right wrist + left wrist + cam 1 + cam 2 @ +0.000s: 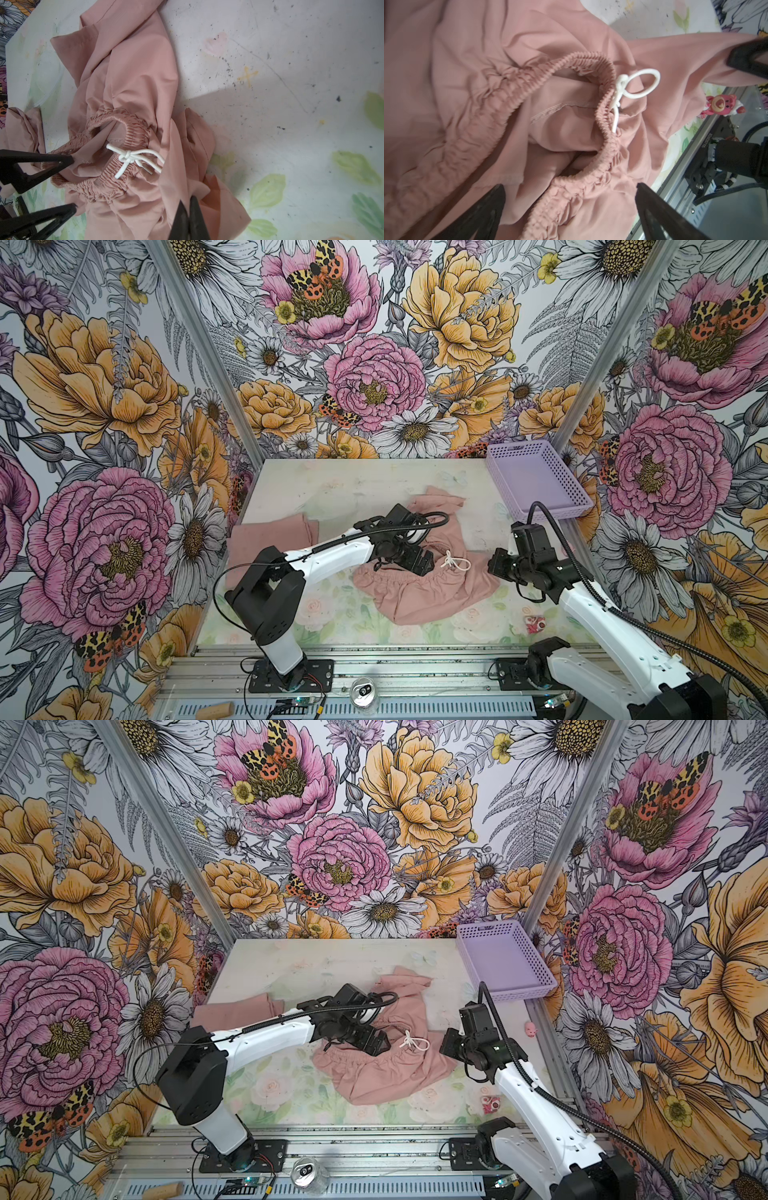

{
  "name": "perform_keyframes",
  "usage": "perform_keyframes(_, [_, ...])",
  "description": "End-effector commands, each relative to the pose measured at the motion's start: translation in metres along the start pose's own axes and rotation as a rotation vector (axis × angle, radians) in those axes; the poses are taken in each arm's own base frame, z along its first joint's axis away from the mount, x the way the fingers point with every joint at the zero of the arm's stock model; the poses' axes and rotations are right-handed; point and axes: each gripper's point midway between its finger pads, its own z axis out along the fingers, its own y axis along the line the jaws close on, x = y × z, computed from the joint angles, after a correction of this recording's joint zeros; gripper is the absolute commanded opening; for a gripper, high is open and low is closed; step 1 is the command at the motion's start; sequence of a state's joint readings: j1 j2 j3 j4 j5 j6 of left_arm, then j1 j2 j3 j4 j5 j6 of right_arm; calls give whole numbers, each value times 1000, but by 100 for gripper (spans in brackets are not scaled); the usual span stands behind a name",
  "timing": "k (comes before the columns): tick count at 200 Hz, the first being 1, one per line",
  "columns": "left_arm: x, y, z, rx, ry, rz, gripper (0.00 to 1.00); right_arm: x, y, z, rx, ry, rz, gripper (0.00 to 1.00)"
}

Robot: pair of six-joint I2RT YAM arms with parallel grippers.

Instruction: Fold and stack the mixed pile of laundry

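Note:
A dusty-pink drawstring garment (432,593) lies crumpled mid-table in both top views, its elastic waistband (529,87) gaping and a white cord bow (128,159) tied at the front. My left gripper (569,187) hangs open just over the waistband, one finger on each side of the gathered band; a top view shows it (376,1042) above the garment's middle. My right gripper (188,200) is shut on a fold of the same garment at its right edge (494,566). A second pink garment (266,539) lies flat at the table's left.
A lilac perforated basket (552,512) stands at the back right corner. A small red-and-pink toy (534,624) lies near the front right, a pink pig figure (530,1029) by the right rail. A can (363,693) and a wooden block (216,711) sit on the front rail.

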State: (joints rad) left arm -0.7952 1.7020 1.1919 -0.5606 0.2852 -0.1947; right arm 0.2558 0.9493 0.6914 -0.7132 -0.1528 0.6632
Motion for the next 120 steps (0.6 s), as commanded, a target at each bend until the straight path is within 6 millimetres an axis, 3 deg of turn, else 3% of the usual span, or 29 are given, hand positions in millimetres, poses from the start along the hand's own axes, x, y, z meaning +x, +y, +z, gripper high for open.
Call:
perform_keyframes(1, [-11, -25, 5, 71, -5, 83, 97, -7, 4, -6, -17, -13, -10, 0])
perform_keyframes(41, [-13, -17, 24, 22, 19, 94, 83, -12, 5, -10, -31, -28, -2, 0])
perform_keyframes(44, [-8, -11, 35, 12, 45, 87, 82, -11, 6, -11, -32, -27, -2, 0])
perform_keyframes(60, [-6, -10, 43, 18, 64, 90, 73, -12, 6, -11, -37, -30, 0, 0])
perform_keyframes(85, [-1, -18, 50, 70, 93, 84, 47, -11, 3, -11, -32, -31, 4, 0])
perform_keyframes(112, [3, -18, 44, 86, 96, 68, 2, -16, -1, -13, -17, -45, 10, 0])
perform_keyframes(120, [1, -16, 34, 83, 77, 52, 0, -19, -4, -14, -8, -49, 11, 0])
